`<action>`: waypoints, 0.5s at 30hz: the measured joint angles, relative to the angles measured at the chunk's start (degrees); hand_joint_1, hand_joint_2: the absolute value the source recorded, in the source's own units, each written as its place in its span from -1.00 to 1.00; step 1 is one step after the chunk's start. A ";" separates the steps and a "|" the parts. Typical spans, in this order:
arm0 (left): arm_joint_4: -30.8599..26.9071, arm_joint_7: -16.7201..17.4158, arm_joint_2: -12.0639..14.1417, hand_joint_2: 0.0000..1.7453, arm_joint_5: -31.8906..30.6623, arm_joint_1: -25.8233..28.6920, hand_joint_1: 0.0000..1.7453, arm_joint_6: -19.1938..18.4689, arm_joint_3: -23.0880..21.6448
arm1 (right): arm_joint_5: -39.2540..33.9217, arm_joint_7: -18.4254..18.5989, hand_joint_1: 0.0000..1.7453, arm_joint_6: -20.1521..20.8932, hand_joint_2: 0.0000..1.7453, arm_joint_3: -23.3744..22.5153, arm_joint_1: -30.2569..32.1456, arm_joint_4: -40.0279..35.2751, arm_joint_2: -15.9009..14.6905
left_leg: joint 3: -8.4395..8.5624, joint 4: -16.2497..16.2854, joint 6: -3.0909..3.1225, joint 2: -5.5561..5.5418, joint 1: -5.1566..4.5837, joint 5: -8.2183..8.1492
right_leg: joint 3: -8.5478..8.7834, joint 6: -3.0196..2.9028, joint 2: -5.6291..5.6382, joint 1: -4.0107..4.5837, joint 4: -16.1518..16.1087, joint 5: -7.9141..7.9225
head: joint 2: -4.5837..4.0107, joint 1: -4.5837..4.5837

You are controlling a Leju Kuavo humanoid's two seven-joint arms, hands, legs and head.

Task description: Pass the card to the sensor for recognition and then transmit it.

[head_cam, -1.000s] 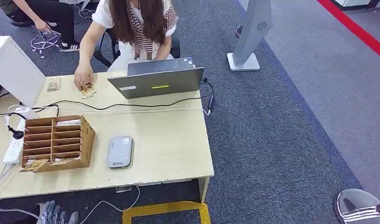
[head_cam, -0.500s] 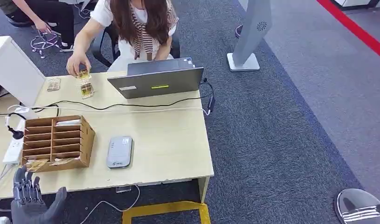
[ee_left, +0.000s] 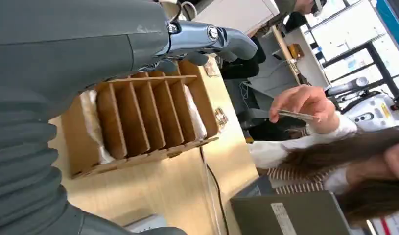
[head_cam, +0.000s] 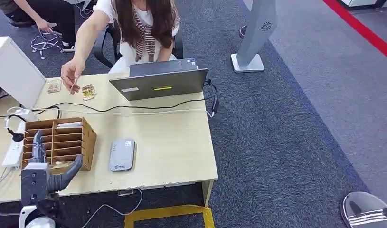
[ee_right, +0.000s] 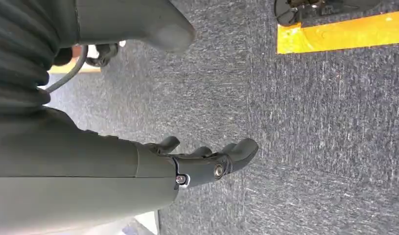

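- Now left hand (head_cam: 39, 166) is up at the rack (head_cam: 58, 145), table's 8 o'clock corner; it was below the table edge half a second ago. Fingers spread, thumb out, holding nothing.
- Right hand (ee_right: 207, 159) hangs over carpet, fingers loosely apart, nothing in it.
- Person's hand (head_cam: 70, 71) has lifted off the table at 11 o'clock, pinching a card (ee_left: 297, 115).
- More cards (head_cam: 89, 91) lie below it, left of the laptop (head_cam: 160, 83).
- Sensor (head_cam: 122, 154) unchanged, right of the rack.
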 joint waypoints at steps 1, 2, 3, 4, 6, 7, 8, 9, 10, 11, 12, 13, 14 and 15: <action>1.07 0.63 0.24 1.00 -1.33 -1.31 -1.00 0.33 -0.31 | 0.35 0.20 -1.00 0.07 1.00 0.15 -0.02 0.02 0.00 | 0.00 0.00 0.00 0.00 0.00 0.00 | 0.00 0.00 0.00 0.00 0.00 0.00 | 0.00 0.00; 2.25 1.42 0.52 1.00 -2.67 -2.59 -1.00 0.66 -0.66 | 0.61 0.37 -1.00 0.15 1.00 0.33 -0.03 0.04 0.00 | 0.00 0.00 0.00 0.01 0.00 0.00 | -0.01 0.00 0.00 0.00 0.00 0.00 | 0.00 0.00; 3.32 1.99 0.68 1.00 -3.85 -3.76 -1.00 1.01 -1.05 | 0.90 0.55 -1.00 0.37 1.00 0.44 -0.05 0.04 0.00 | 0.00 0.00 0.00 0.00 0.00 0.00 | 0.00 0.00 0.00 0.00 0.00 0.00 | 0.00 0.02; 4.31 2.60 0.98 1.00 -5.05 -5.00 -1.00 1.33 -1.36 | 1.09 0.61 -1.00 0.68 1.00 0.57 -0.08 0.07 0.00 | 0.00 0.00 0.00 0.00 0.00 0.01 | 0.00 0.00 0.01 0.00 0.01 0.00 | 0.00 0.00; 6.56 4.02 1.46 1.00 -7.78 -7.46 -1.00 1.99 -2.03 | 1.73 0.81 -1.00 0.90 1.00 0.96 -0.11 0.09 0.00 | 0.01 0.00 0.00 0.01 0.00 0.01 | 0.00 0.00 0.03 0.00 0.01 0.01 | 0.00 0.00; 7.50 4.66 1.59 1.00 -8.92 -8.57 -1.00 2.27 -2.32 | 1.92 0.98 -1.00 0.94 1.00 1.16 -0.12 0.09 0.00 | 0.00 0.01 0.00 0.01 0.00 0.01 | -0.01 0.00 0.02 0.00 0.01 0.01 | 0.00 0.00; 8.48 5.38 1.92 1.00 -10.29 -9.68 -1.00 2.64 -2.71 | 2.27 1.20 -1.00 0.96 1.00 1.38 -0.15 0.09 0.00 | 0.01 0.01 -0.01 0.01 0.00 0.01 | 0.00 0.00 0.03 0.00 0.01 0.01 | 0.00 0.00; 9.38 5.94 2.08 1.00 -11.43 -10.83 -1.00 2.84 -3.02 | 2.54 1.29 -1.00 1.05 1.00 1.49 -0.18 0.09 0.00 | 0.00 0.01 -0.01 0.01 0.00 0.01 | 0.00 0.00 0.03 0.00 0.02 0.01 | 0.00 0.00; 10.60 6.73 2.43 1.00 -12.85 -12.09 -1.00 3.19 -3.32 | 2.84 1.31 -1.00 1.22 1.00 1.64 -0.21 0.11 0.00 | 0.01 0.01 -0.01 0.01 0.00 0.01 | -0.01 0.00 0.03 0.00 0.02 0.01 | 0.00 0.02; 11.63 7.41 2.56 1.00 -14.01 -13.20 -1.00 3.50 -3.61 | 3.08 1.42 -1.00 1.40 1.00 1.75 -0.24 0.11 0.00 | 0.01 0.01 -0.01 0.01 0.00 0.01 | 0.00 0.00 0.03 0.00 0.02 0.01 | 0.00 0.00; 12.66 7.93 2.82 1.00 -14.99 -14.33 -1.00 3.72 -3.91 | 3.39 1.51 -1.00 1.55 1.00 1.86 -0.25 0.11 0.00 | 0.00 0.01 -0.01 0.01 0.00 0.01 | 0.00 0.00 0.03 0.00 0.02 0.01 | 0.00 0.00; 13.75 8.68 2.99 1.00 -16.41 -15.36 -1.00 3.96 -4.26 | 3.69 1.57 -1.00 1.75 1.00 2.05 -0.26 0.13 0.00 | 0.00 0.01 -0.01 0.01 0.00 0.01 | 0.00 0.00 0.03 0.00 0.02 0.01 | 0.00 0.02; 14.69 9.35 3.32 1.00 -17.68 -16.35 -1.00 4.31 -4.52 | 3.98 1.79 -1.00 1.86 1.00 2.25 -0.27 0.13 0.00 | 0.01 0.01 -0.01 0.01 0.00 0.01 | -0.01 0.00 0.04 0.00 0.02 0.01 | 0.00 -0.02; 15.67 9.92 3.43 1.00 -18.73 -17.49 -1.00 4.57 -4.76 | 4.20 1.86 -1.00 1.95 1.00 2.40 -0.27 0.15 0.00 | 0.00 0.01 -0.01 0.01 0.00 0.01 | -0.01 0.00 0.04 0.00 0.02 0.01 | 0.00 0.00</action>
